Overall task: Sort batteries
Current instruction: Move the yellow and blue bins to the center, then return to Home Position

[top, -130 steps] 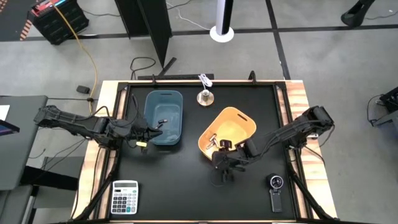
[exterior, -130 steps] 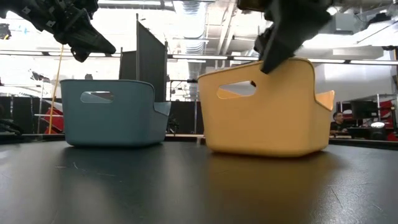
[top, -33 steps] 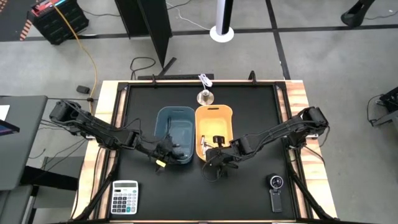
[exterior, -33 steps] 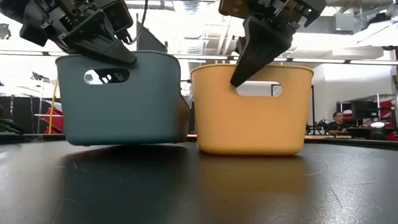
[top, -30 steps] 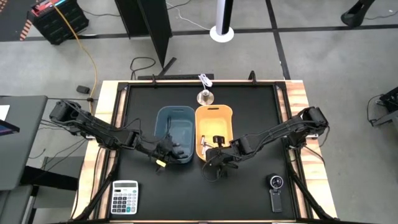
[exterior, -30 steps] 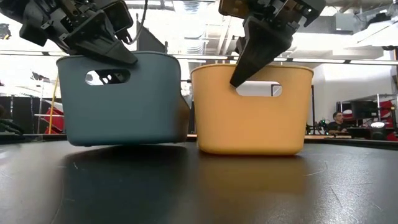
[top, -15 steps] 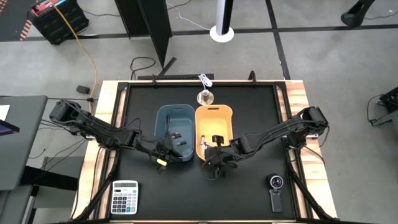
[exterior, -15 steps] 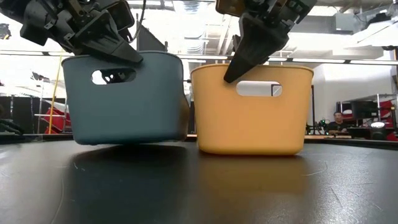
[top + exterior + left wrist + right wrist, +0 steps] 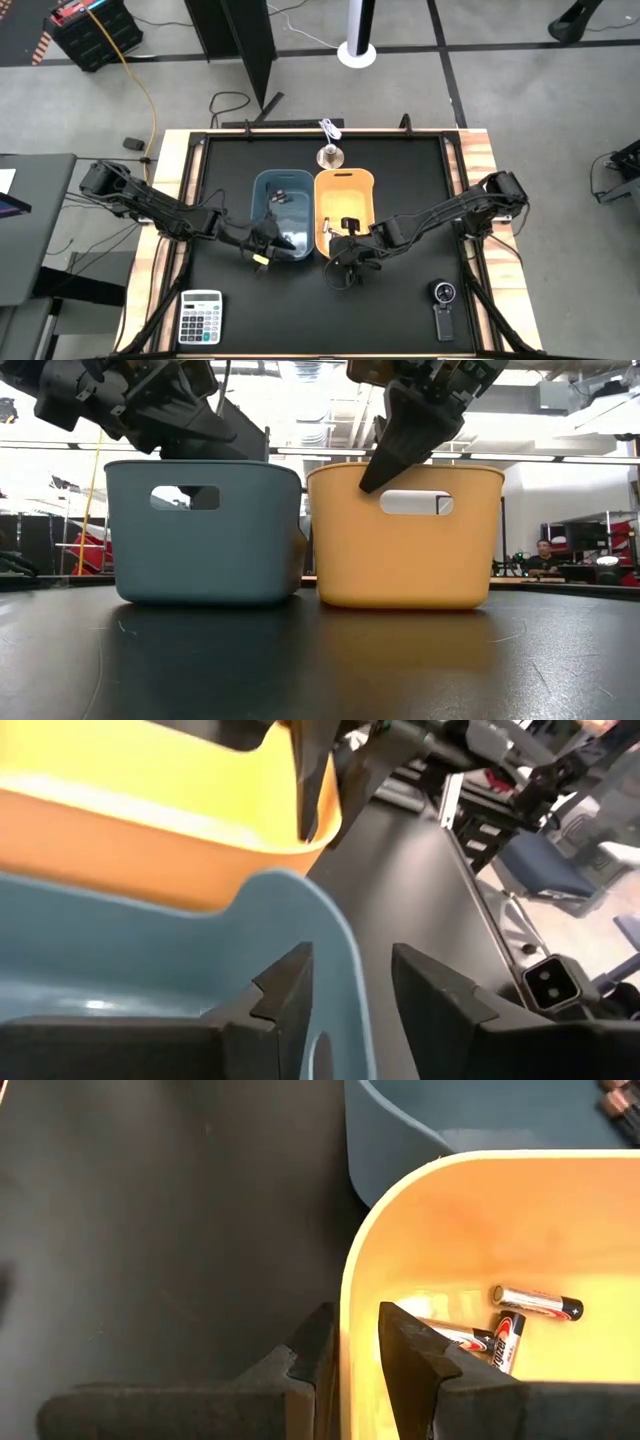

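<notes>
A blue bin (image 9: pixel 282 216) and a yellow bin (image 9: pixel 346 210) stand side by side, flat on the black table. Silvery batteries (image 9: pixel 535 1302) lie in the yellow bin, dark ones (image 9: pixel 280 197) at the blue bin's far end. My left gripper (image 9: pixel 350 995) is open at the blue bin's near wall (image 9: pixel 340 950), one finger inside and one outside, with a gap on both sides. My right gripper (image 9: pixel 355 1345) is shut on the yellow bin's near wall. My right gripper pinches the yellow bin's near wall at its rim (image 9: pixel 352 1320), close to the corner beside the blue bin. One finger (image 9: pixel 410 1345) is inside the bin and one outside. The fingers come slanting down from above and the near side. The bin rests flat on the table.
A calculator (image 9: pixel 201 317) lies at the near left, a black device with a round dial (image 9: pixel 444 303) at the near right. A small metal bell with a white cord (image 9: pixel 329 154) stands just beyond the bins.
My left gripper has opened and let go of the blue bin's near wall. The bin, held tilted with its near left side off the table, has settled flat. The dark batteries have rolled toward its far end. My right gripper keeps its hold on the yellow bin.
</notes>
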`<act>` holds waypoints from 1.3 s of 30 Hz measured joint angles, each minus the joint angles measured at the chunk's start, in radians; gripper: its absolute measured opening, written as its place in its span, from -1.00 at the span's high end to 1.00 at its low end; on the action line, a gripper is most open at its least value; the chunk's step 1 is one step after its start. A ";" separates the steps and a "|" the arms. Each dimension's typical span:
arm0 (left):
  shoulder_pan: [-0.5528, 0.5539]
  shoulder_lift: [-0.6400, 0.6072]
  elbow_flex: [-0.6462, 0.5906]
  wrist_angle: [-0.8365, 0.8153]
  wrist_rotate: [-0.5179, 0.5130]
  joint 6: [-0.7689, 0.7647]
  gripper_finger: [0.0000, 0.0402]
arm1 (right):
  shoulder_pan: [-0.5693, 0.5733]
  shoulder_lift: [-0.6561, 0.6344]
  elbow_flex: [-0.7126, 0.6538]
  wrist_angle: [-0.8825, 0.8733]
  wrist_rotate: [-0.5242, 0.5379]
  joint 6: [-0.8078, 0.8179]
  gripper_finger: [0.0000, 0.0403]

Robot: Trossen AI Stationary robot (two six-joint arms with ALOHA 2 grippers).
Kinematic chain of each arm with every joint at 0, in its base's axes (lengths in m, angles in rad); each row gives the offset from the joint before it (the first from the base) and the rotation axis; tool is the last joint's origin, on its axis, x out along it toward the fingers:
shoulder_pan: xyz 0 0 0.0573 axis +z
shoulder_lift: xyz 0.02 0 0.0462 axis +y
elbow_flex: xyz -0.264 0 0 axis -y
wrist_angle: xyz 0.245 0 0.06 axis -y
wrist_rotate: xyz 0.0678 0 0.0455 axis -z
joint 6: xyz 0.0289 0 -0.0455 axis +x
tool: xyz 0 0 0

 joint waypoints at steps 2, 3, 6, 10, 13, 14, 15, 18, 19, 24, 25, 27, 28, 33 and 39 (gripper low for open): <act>0.000 0.000 0.000 0.020 0.000 0.013 0.32 | 0.000 0.000 0.000 0.005 0.000 -0.001 0.52; 0.000 -0.001 0.000 0.028 0.000 0.019 0.32 | 0.000 0.000 0.000 0.008 0.000 -0.001 0.52; 0.000 -0.002 0.000 0.039 0.000 0.033 0.32 | 0.000 0.000 0.000 0.006 0.000 -0.001 0.51; 0.000 -0.033 0.000 0.038 0.000 0.059 0.32 | 0.000 -0.004 0.000 0.004 0.014 -0.008 0.47; 0.000 -0.094 0.000 0.036 0.000 0.098 0.32 | 0.000 -0.028 -0.001 0.000 0.041 -0.009 0.39; -0.001 -0.124 0.000 0.028 0.000 0.111 0.32 | 0.001 -0.043 -0.001 -0.003 0.043 -0.009 0.35; -0.004 -0.155 0.000 0.017 -0.001 0.127 0.32 | 0.003 -0.061 -0.001 -0.005 0.045 -0.013 0.32; -0.009 -0.259 0.000 -0.054 -0.009 0.173 0.32 | 0.014 -0.118 -0.001 -0.010 0.058 -0.032 0.20; -0.011 -0.291 0.000 -0.081 -0.019 0.183 0.33 | 0.017 -0.135 -0.001 -0.015 0.061 -0.039 0.17; -0.030 -0.445 0.000 -0.241 -0.088 0.223 0.33 | 0.042 -0.210 -0.015 -0.065 0.094 -0.085 0.09; -0.040 -0.476 0.000 -0.276 -0.111 0.234 0.33 | 0.053 -0.232 -0.034 -0.057 0.136 -0.095 0.10; -0.064 -0.535 -0.013 -0.308 -0.177 0.263 0.36 | 0.072 -0.290 -0.099 0.009 0.208 -0.125 0.21; -0.073 -0.564 -0.027 -0.315 -0.204 0.281 0.40 | 0.078 -0.321 -0.142 0.059 0.216 -0.133 0.30; -0.080 -0.666 -0.110 -0.319 -0.240 0.325 0.77 | 0.095 -0.481 -0.398 0.362 0.218 -0.228 0.91; -0.052 -0.725 -0.195 -0.314 -0.240 0.371 0.99 | 0.069 -0.702 -0.715 0.711 0.208 -0.342 0.96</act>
